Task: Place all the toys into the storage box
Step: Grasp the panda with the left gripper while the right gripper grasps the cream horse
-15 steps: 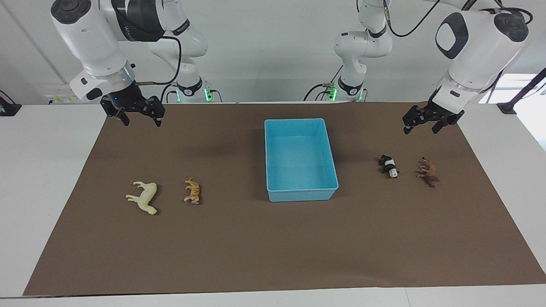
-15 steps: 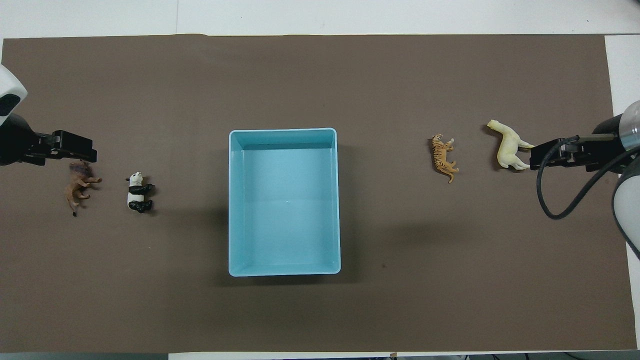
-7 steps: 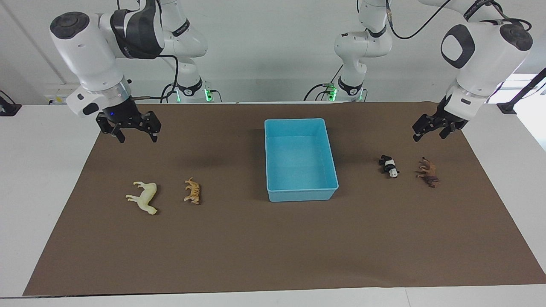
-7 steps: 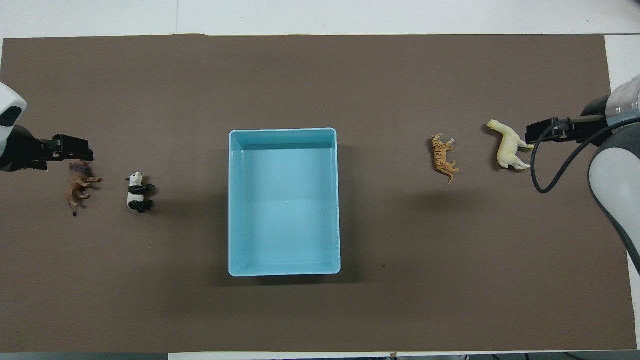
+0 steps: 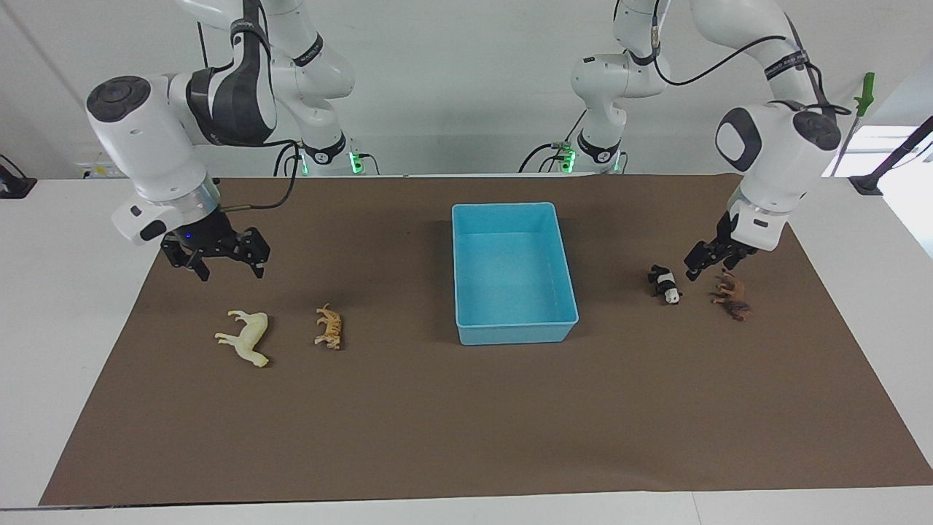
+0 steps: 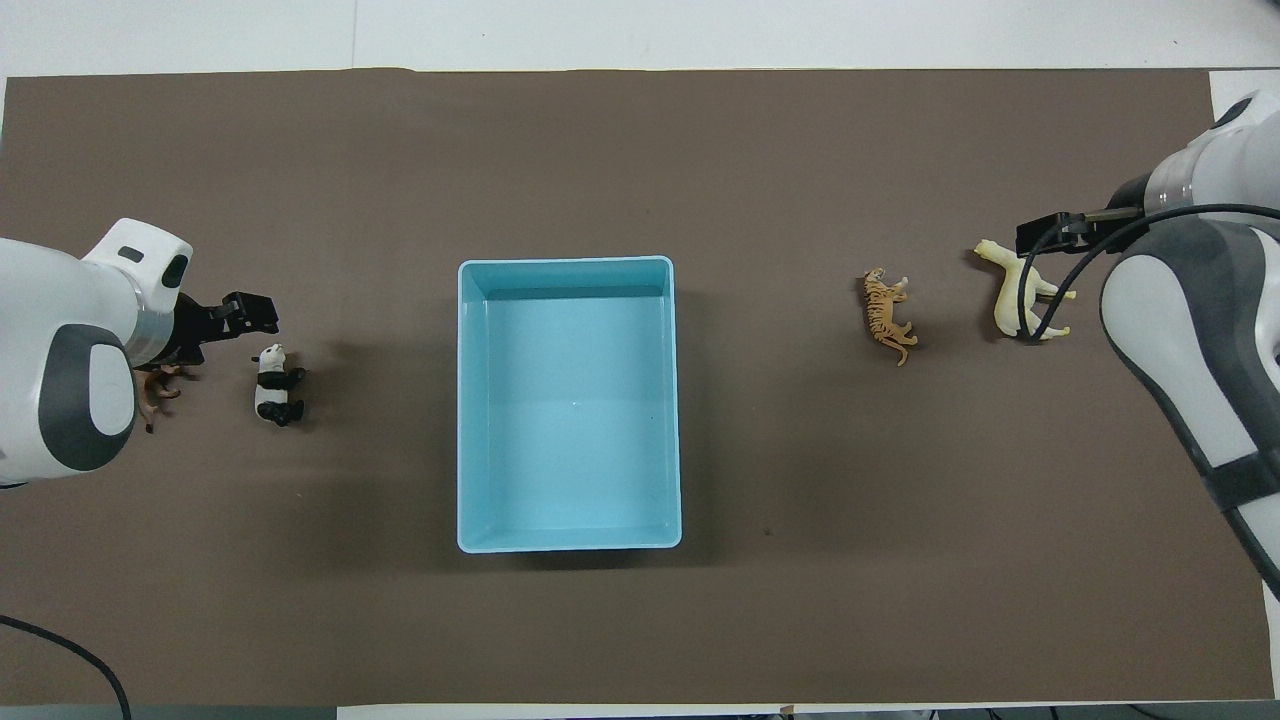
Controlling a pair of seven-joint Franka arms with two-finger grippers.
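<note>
Just above the mat, the left gripper [image 5: 705, 265] is held with its jaws parted and empty, between the small black-and-white plastic panda [image 5: 665, 284] and the dark brown maned plastic figurine [image 5: 732, 295]. In the facing view the panda is found at its eight o'clock, long axis running toward five o'clock. The right gripper [image 5: 227, 267], likewise parted, is poised above the pale cream plastic horse [image 5: 246, 336]; the orange-tan plastic tiger [image 5: 329, 326] lies beside it. Between the pairs the rectangular light blue plastic storage box [image 5: 503, 330] is set, unobstructed.
</note>
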